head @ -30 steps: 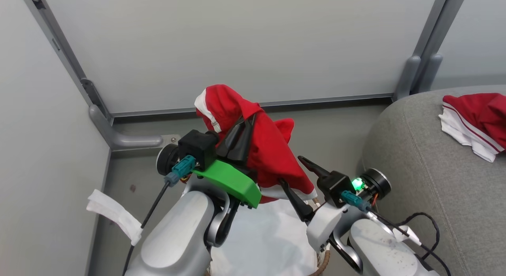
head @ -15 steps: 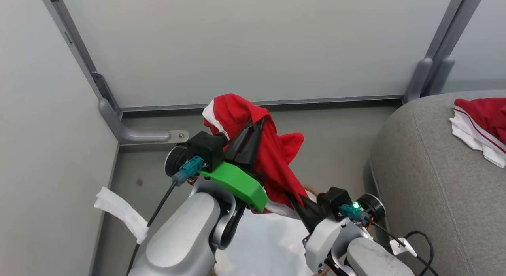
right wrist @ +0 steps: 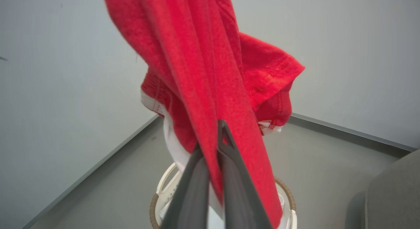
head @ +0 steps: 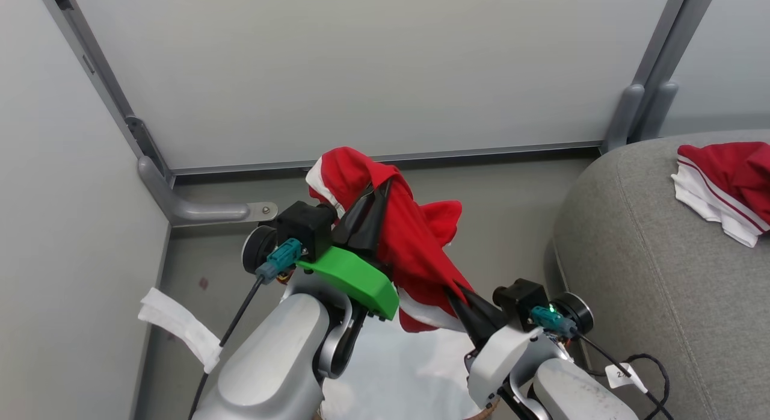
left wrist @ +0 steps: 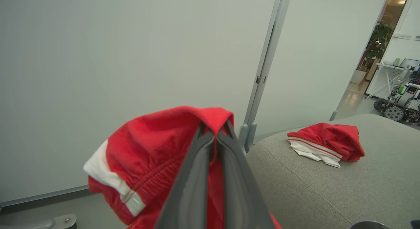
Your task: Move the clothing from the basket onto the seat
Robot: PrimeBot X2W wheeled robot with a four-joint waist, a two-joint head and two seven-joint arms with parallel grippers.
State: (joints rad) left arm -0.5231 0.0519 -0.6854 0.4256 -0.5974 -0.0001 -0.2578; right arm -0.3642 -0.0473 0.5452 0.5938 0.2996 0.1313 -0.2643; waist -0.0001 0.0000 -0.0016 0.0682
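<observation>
A red garment with white panels hangs in the air between my two grippers. My left gripper is shut on its upper fold, seen close up in the left wrist view. Lower and to the right, my right gripper is shut on the garment's bottom edge, the red cloth running up from its fingers. Below it stands the basket, its white liner showing. The grey seat is at the right. Another red and white garment lies on it.
Pale partition walls close the back and left, with metal posts and floor brackets. A white strip hangs on the left arm's cable. A black cable trails by the right arm. Another machine stands far off.
My right gripper, open a second ago beside the garment's hem, has closed on the lower edge. The left gripper kept its hold. The head view shifted slightly.
</observation>
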